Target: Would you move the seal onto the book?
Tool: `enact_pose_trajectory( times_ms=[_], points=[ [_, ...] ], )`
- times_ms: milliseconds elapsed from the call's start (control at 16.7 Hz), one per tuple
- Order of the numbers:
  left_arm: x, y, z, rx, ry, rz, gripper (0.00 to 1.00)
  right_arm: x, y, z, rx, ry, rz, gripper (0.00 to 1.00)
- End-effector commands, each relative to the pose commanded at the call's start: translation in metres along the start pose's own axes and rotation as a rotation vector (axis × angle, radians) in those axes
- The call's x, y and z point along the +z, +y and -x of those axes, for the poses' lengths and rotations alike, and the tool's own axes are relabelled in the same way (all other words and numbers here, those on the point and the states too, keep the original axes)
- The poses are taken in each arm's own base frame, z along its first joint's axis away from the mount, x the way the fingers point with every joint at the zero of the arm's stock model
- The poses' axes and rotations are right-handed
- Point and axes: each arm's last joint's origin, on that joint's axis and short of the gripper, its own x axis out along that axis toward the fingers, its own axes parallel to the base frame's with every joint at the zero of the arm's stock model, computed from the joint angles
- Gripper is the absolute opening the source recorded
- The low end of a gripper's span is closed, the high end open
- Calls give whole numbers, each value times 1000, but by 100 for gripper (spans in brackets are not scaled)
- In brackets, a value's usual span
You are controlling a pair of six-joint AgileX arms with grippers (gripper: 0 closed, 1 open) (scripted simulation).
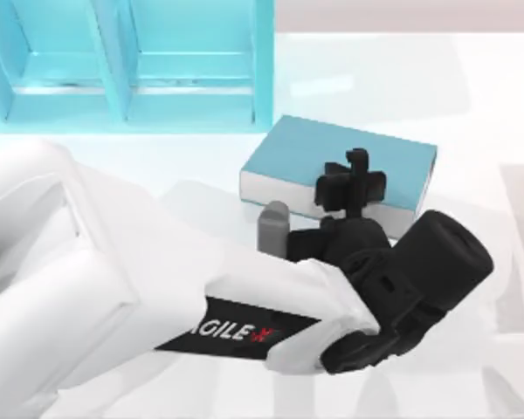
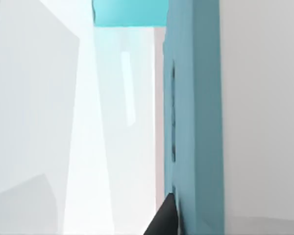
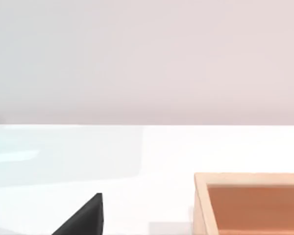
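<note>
Top view: left hand over book.

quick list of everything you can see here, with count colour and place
book: 1, teal cover, white page edges, held up in the left gripper at centre
shelf unit: 1, light cyan, at the table's far left
part of the left gripper: 1, grey, just in front of the book's near left corner
wooden box: 1, tan, open top, in the right wrist view
table: 1, white
left gripper: 1, black, over the book's near edge

Top view overhead, left wrist view close against book
</note>
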Motion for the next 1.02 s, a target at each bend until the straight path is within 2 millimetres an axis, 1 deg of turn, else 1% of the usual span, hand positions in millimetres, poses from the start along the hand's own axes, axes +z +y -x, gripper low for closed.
enact_pose_trajectory(
  times_ms=[120,480,720,1020],
  points=[
    [1,5,-3,6,-7,-12,0,0,0,0,0,0,0,100],
    [0,30,-10,6,-4,-11,0,0,0,0,0,0,0,100],
    [0,32,-10,6,-4,-10,0,0,0,0,0,0,0,100],
    [0,32,-10,6,-4,-10,38,0,0,0,0,0,0,100]
  ],
)
